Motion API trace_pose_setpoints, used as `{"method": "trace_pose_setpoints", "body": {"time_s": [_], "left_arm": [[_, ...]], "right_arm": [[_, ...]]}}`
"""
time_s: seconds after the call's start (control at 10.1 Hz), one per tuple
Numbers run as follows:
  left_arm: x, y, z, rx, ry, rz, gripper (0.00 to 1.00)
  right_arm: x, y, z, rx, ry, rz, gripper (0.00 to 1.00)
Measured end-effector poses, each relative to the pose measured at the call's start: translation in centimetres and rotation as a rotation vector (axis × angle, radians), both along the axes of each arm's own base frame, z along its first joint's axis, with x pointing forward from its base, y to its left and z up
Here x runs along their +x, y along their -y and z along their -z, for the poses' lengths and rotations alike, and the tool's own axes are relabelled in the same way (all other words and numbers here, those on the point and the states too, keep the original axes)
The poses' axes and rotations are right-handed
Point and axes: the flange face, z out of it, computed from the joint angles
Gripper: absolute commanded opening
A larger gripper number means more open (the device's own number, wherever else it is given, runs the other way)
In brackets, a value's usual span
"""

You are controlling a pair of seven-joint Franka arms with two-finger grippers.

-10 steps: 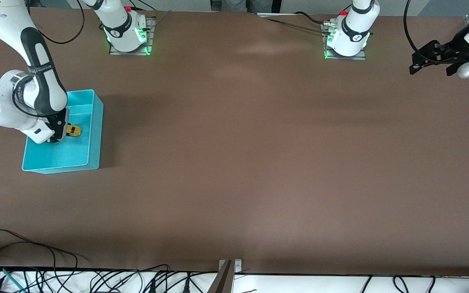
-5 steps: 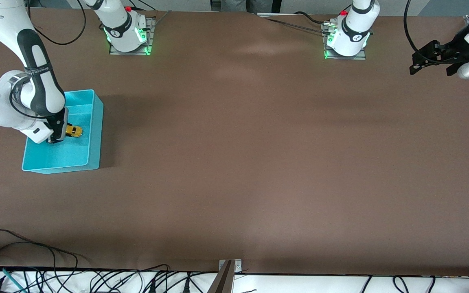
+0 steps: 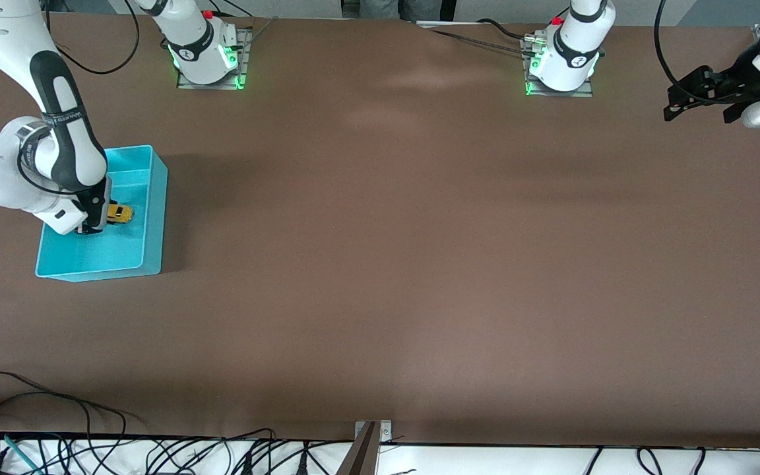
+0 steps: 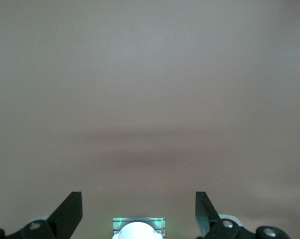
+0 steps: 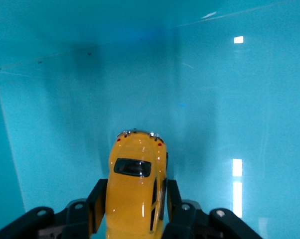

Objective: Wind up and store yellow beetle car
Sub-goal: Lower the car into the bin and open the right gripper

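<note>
The yellow beetle car (image 3: 119,213) is inside the turquoise bin (image 3: 158,218) at the right arm's end of the table. My right gripper (image 3: 92,224) reaches down into the bin and is opening to let go of the car. In the right wrist view the two fingers (image 5: 99,199) are loosening at the sides of the car (image 5: 136,174), low over the bin's floor (image 5: 225,109). My left gripper (image 3: 696,113) is open and empty and waits in the air at the left arm's end of the table. Its spread fingers (image 4: 70,211) show over bare table.
The two arm bases (image 3: 207,56) (image 3: 561,63) stand along the table's edge farthest from the front camera. Loose cables (image 3: 57,422) lie along the edge nearest that camera. The brown tabletop (image 3: 393,251) between the arms is bare.
The right arm's wrist and elbow have shifted slightly over the bin. The car stays between the fingers inside the bin. The left arm has not moved.
</note>
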Motion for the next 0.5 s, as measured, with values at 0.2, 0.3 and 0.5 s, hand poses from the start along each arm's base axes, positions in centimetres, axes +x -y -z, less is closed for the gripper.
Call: {"method": "trace_pose_setpoints", "body": {"time_s": [0.2, 0.3, 0.5], "left_arm": [[0.0, 0.0, 0.0, 0.0, 0.0, 0.0, 1.0], [0.0, 0.0, 0.0, 0.0, 0.0, -0.001, 1.0], [0.0, -0.3, 0.0, 0.0, 0.0, -0.005, 1.0]], "right_arm": [[0.4, 0.0, 0.3, -0.004, 0.001, -0.002, 1.0], [0.7, 0.0, 0.1, -0.006, 0.008, -0.004, 1.0], [1.6, -0.1, -0.6, -0.009, 0.023, -0.011, 1.0]]}}
